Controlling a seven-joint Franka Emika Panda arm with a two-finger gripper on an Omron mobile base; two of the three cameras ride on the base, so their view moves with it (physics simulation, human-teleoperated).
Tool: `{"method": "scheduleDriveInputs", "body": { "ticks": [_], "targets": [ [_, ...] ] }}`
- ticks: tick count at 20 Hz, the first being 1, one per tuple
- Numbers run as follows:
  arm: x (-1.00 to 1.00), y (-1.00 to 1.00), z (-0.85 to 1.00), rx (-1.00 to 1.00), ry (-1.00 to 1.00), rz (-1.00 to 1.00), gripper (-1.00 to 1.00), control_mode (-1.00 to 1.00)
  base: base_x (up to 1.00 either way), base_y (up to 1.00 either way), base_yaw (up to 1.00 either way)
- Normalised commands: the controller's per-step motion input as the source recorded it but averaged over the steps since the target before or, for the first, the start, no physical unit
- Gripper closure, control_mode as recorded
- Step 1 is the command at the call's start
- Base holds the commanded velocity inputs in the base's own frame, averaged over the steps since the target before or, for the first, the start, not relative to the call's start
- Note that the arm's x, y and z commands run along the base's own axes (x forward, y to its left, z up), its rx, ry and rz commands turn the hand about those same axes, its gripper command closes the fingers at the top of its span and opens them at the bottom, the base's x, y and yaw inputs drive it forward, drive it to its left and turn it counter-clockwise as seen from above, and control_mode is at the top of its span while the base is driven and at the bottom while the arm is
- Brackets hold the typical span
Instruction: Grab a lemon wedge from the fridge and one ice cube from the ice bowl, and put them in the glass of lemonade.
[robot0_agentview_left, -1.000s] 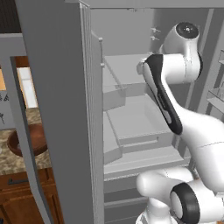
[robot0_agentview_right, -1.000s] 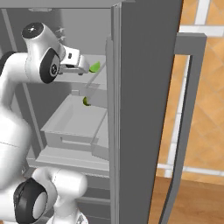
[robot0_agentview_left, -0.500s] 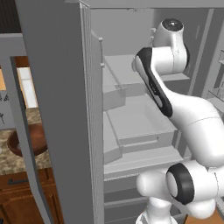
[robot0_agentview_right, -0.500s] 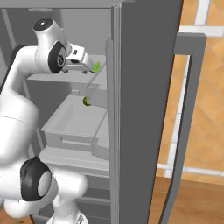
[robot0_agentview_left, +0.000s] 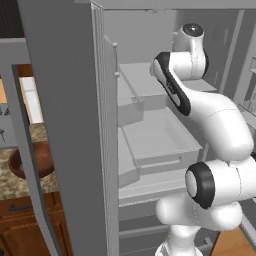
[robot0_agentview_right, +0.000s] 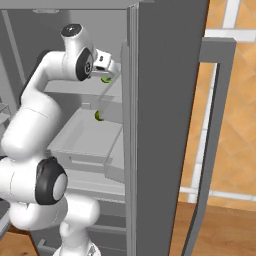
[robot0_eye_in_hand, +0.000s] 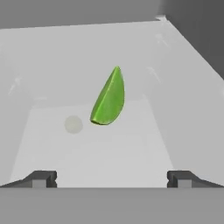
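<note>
The fridge (robot0_agentview_right: 170, 110) stands with its doors swung open, and my arm reaches into its upper part. A small green lemon wedge (robot0_eye_in_hand: 108, 98) sits upright on the white upper shelf (robot0_eye_in_hand: 87, 148), straight ahead of my gripper (robot0_eye_in_hand: 112, 179). The gripper is open, its fingertips (robot0_eye_in_hand: 41, 178) wide apart and short of the wedge, with nothing between them. From the right base view the gripper (robot0_agentview_right: 111, 71) hovers just above the lemon wedge (robot0_agentview_right: 106, 79). The dark reddish-brown ice bowl (robot0_agentview_left: 30, 160) rests on the counter left of the fridge door (robot0_agentview_left: 65, 125). The glass of lemonade is out of view.
A second small green piece (robot0_agentview_right: 99, 116) lies at the edge of the drawer (robot0_agentview_right: 80, 140) one level lower. The shelf's side walls (robot0_eye_in_hand: 188, 87) close in on both sides of the wedge. The right fridge door (robot0_agentview_right: 215, 125) stands open over the wooden floor.
The arm has swung further into the fridge, and the hand has moved forward along the upper shelf to just over the lemon wedge. The jaws have stayed open.
</note>
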Motion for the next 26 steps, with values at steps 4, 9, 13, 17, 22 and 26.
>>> {"method": "scheduleDriveInputs", "body": {
  "ticks": [4, 9, 13, 17, 22, 26],
  "targets": [
    [0.78, -0.04, -0.04, 0.03, 0.01, 0.0, -1.0, -1.0, 0.0, 0.0, 0.0],
    [0.62, 0.0, -0.09, 0.0, 0.03, 0.0, -1.0, -1.0, 0.0, 0.0, 0.0],
    [0.52, 0.0, -0.08, 0.0, 0.0, 0.0, -1.0, -1.0, 0.0, 0.0, 0.0],
    [0.08, 0.0, -0.2, 0.0, 0.0, 0.0, -1.0, -1.0, 0.0, 0.0, 0.0],
    [-0.04, 0.0, -0.05, 0.0, 0.0, 0.0, -1.0, -1.0, 0.0, 0.0, 0.0],
    [-0.01, 0.0, -0.02, 0.0, -0.02, -0.02, -1.0, -1.0, 0.0, 0.0, 0.0]
  ]
}}
